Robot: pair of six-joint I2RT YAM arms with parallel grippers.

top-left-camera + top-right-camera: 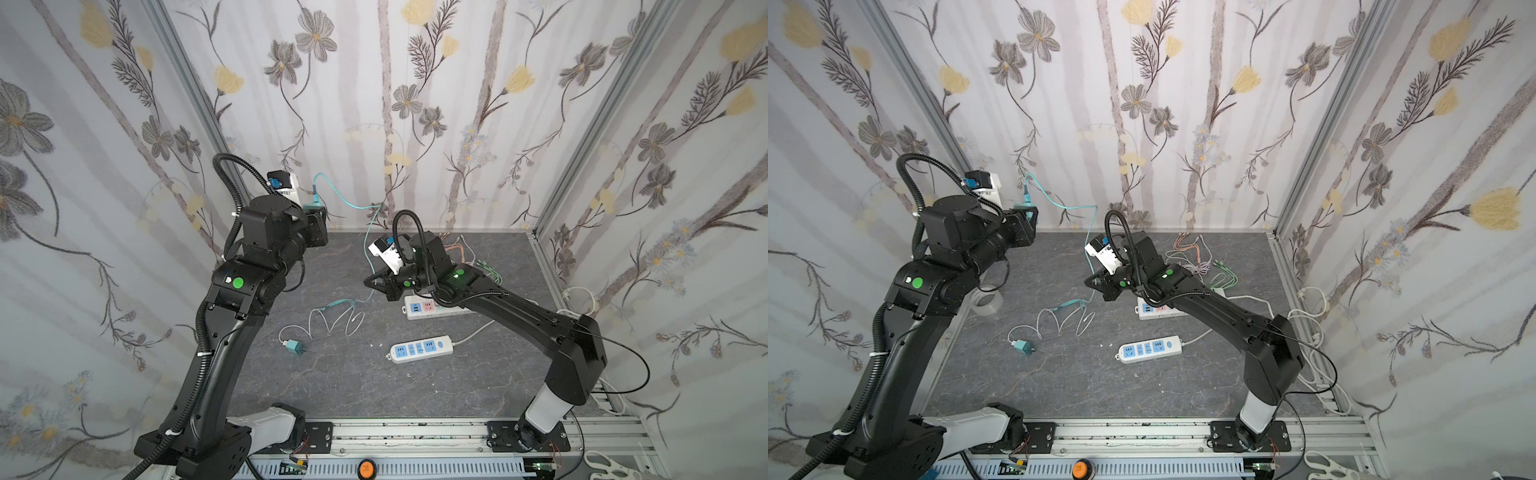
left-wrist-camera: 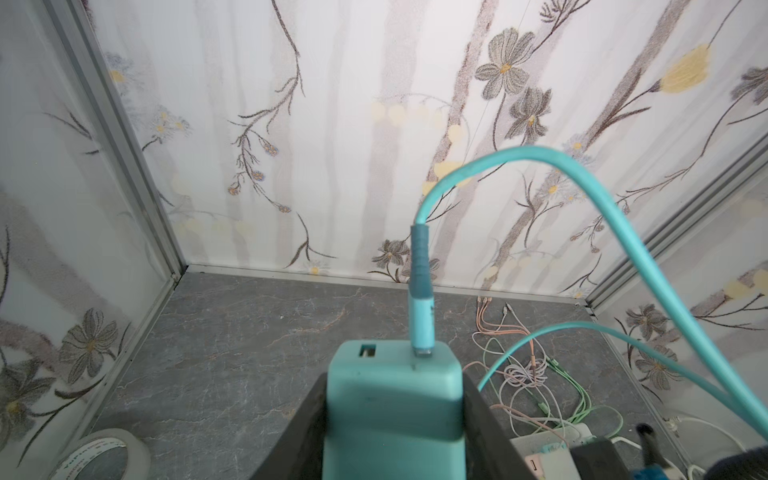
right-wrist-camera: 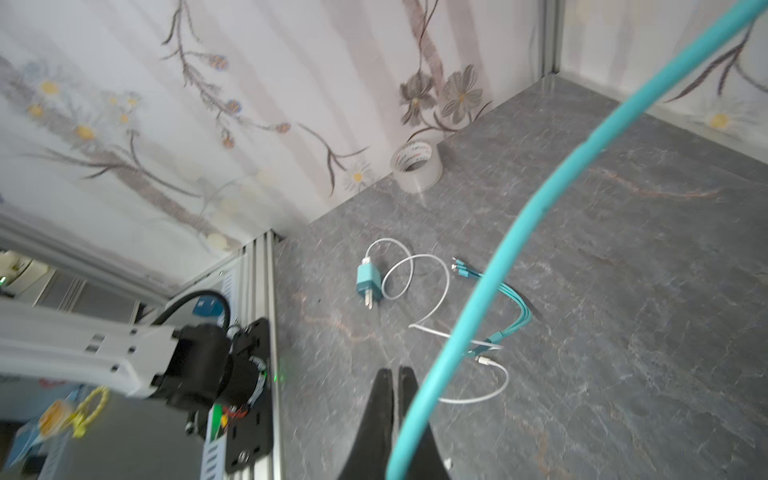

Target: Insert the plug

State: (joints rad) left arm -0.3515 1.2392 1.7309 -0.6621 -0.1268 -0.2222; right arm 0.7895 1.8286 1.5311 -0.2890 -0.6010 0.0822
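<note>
Left pincer (image 2: 394,415) is part-open and clamped on the teal charger (image 2: 395,386), holding it high by the back wall, well clear of the surface (image 1: 374,395). The prongs are hidden. The teal cable (image 3: 540,199) sags across to the right pincer (image 3: 395,372), which is closed; I can't tell if the cable is pinched. Looks like the transport step. Next: bring the charger down to the blue-socket strip (image 1: 419,349), prongs squared to the slots, keeping the cable clear.
</note>
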